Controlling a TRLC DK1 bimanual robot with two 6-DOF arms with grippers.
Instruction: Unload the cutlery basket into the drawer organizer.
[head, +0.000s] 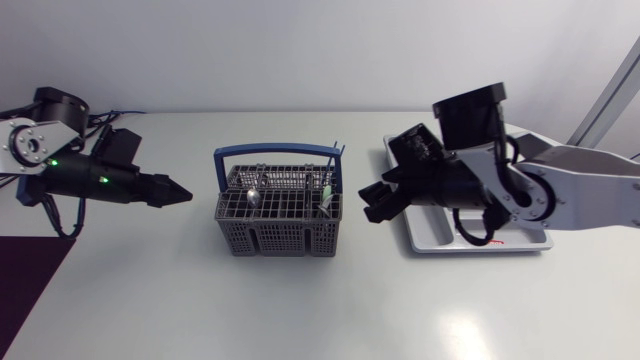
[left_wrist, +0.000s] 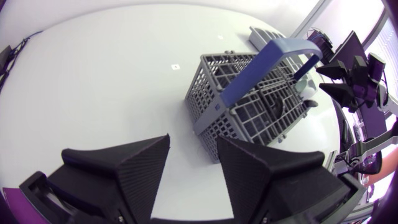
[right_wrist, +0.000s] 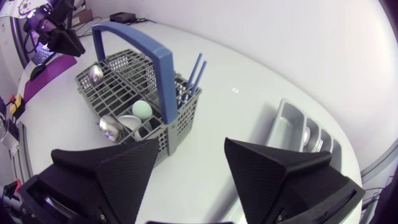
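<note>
While both arms hang above the white tabletop (head: 300, 310), the grey plastic lattice cutlery basket with the blue arched handle (head: 280, 225) stands between them, loaded. At far left, the left arm's black wedge-fingered gripper (head: 180, 192) points toward the basket from well apart, two small green lights (head: 55, 163) glowing on its links. Its own wrist view shows the left gripper (left_wrist: 193, 146) with a narrow gap between the fingers and nothing in it, the basket (left_wrist: 208, 99) ahead on the table. A tiny pale square tag (left_wrist: 175, 65) lies on the tabletop beyond the basket; any print on it is too small to read.

Inside the basket (right_wrist: 180, 121), a metal spoon (right_wrist: 95, 73) stands in a far compartment, another metal spoon (right_wrist: 111, 127) and a mint-green round-headed utensil (right_wrist: 142, 110) sit on the near side of the handle, and two thin blue sticks (right_wrist: 196, 71) rise slanting from a corner compartment.

Right of the basket, the right arm's matching black gripper (head: 368, 200) hovers just beside the basket's end. In its wrist view the right gripper (right_wrist: 191, 144) is spread wide and holds nothing. Farthest right, the pale grey compartmented drawer organizer (head: 430, 235) lies flat on the table, partly under the right arm. A metal piece (right_wrist: 306, 132) shows in one slot of the organizer (right_wrist: 280, 121).
</note>
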